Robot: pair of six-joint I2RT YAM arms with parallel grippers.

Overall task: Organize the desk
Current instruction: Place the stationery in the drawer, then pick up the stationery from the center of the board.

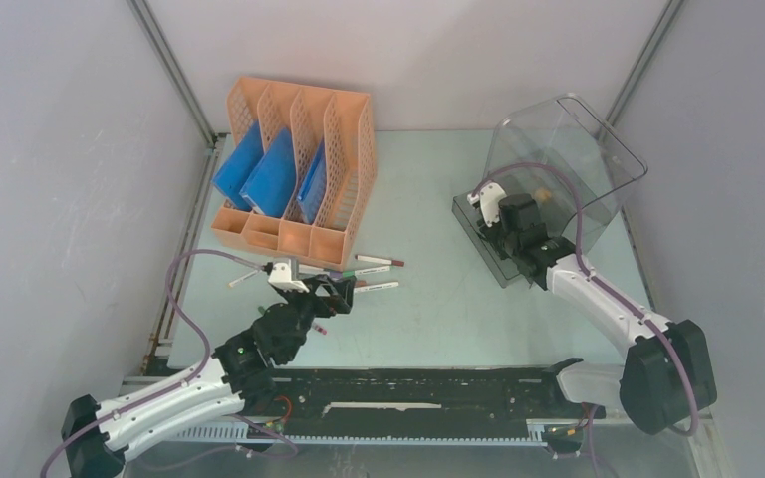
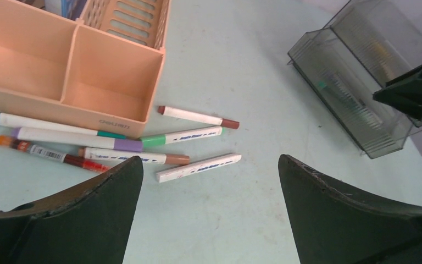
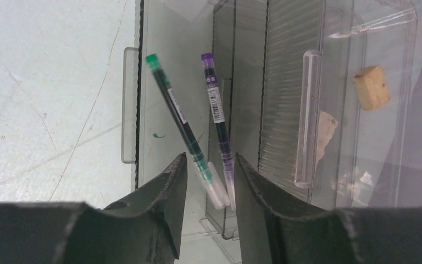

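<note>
Top external view shows the desk (image 1: 458, 309), a pale green tabletop, filling the floor between the grey walls and carrying everything else. It looks rigid and smooth, nothing to grasp in itself, so I judge that light, hard pens will roll or skid on it and are best pinched mid-barrel, across their length. 7 pens (image 2: 115, 144) lie loose against the front of the orange rack (image 1: 299, 169), which holds 3 blue folders (image 1: 269, 179). The left gripper (image 2: 210, 170) hangs over them, jaws spread wide and empty. The right gripper (image 3: 210, 162) stands slightly parted over the clear box's drawer (image 3: 159, 82), apparently clamping neither of the 2 pens (image 3: 178, 113) inside.
</note>
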